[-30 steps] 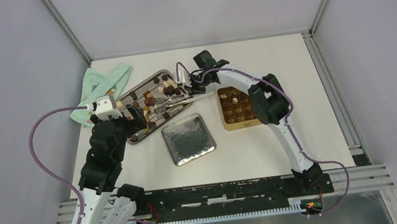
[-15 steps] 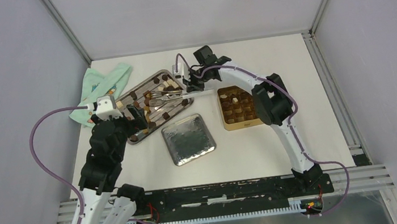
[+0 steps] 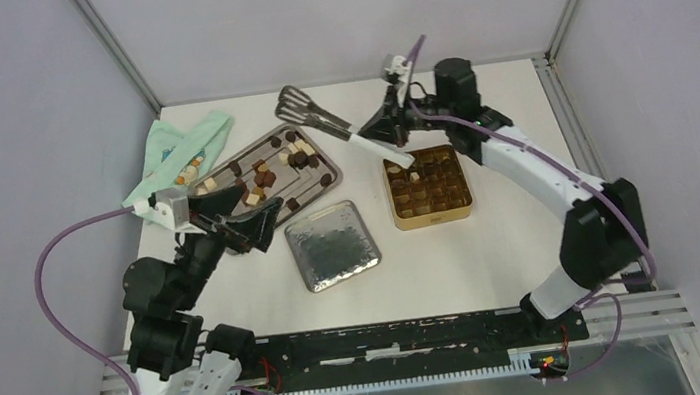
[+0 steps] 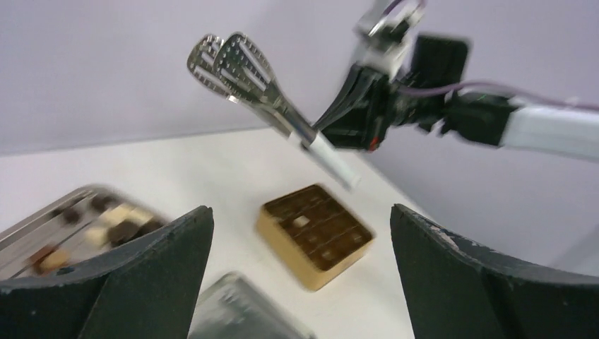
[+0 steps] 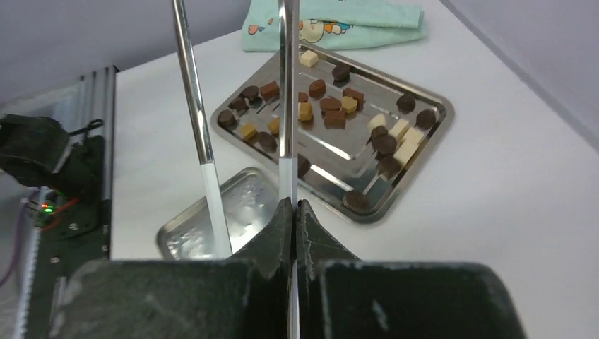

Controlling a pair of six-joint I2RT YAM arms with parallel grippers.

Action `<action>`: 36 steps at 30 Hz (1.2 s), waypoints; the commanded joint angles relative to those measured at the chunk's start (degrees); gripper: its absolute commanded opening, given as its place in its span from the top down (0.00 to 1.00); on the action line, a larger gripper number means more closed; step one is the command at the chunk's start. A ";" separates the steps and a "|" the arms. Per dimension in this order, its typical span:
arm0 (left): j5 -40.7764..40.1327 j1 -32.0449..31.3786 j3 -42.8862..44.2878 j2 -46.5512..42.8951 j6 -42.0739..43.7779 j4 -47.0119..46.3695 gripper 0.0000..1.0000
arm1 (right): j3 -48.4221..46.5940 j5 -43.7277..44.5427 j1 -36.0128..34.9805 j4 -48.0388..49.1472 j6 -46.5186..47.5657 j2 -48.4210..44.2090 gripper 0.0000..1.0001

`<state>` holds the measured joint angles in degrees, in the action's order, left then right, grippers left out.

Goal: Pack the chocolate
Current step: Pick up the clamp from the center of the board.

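Small dark, light-brown and cream chocolate pieces (image 3: 266,178) (image 5: 330,104) lie scattered on a steel tray (image 3: 318,153) (image 5: 432,104) at the back left. A few more sit in the gold tin's (image 3: 432,214) (image 4: 285,236) grid. My right gripper (image 3: 386,131) (image 5: 293,205) is shut on one arm of metal tongs (image 3: 303,106) (image 4: 239,65) (image 5: 285,106), held in the air near the tin's back edge. Nothing shows between the tongs' heads. My left gripper (image 3: 253,216) (image 4: 300,209) hangs open and empty near the tray's front edge, facing the tin.
A silver lid (image 3: 333,245) (image 5: 176,226) (image 4: 236,314) lies upside down in front of the tray. A mint-green cloth (image 3: 181,150) (image 5: 339,18) is bunched at the back left. White walls and metal posts ring the table.
The right arm has lifted the tongs off the tray and swung up and to the right. The left arm has risen and moved a little to the right.
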<state>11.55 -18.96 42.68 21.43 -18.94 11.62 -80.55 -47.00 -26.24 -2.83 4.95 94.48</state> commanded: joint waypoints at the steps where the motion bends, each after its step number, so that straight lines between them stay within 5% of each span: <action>1: 17.71 0.30 -0.34 1.41 -20.72 -19.61 0.01 | 19.40 -7.83 5.03 25.46 -27.33 -13.56 1.00; 5: 18.50 0.26 -10.89 1.24 -39.96 -39.93 0.04 | 32.78 -8.51 7.46 34.22 -37.81 -23.03 1.00; 13: 11.55 -0.71 -20.06 -0.13 -44.47 -48.84 0.10 | 44.08 -7.91 9.48 47.74 -46.48 -28.21 1.00; 18: 6.94 -7.97 -19.82 6.12 -39.67 -49.33 0.15 | 46.59 -9.13 9.62 51.29 -47.82 -25.58 1.00; 24: -15.23 -34.25 -11.90 20.21 -19.70 -43.03 0.15 | 47.42 -10.62 9.59 51.76 -48.16 -22.74 1.00; 36: -22.35 -36.06 -3.42 39.41 -17.77 -45.89 0.19 | 47.68 -12.45 9.64 53.98 -49.90 -23.22 1.00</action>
<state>-6.22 -54.78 34.85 58.13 -40.64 -31.64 -32.49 -58.08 -16.73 46.00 -43.86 72.42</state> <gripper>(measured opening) 0.830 0.010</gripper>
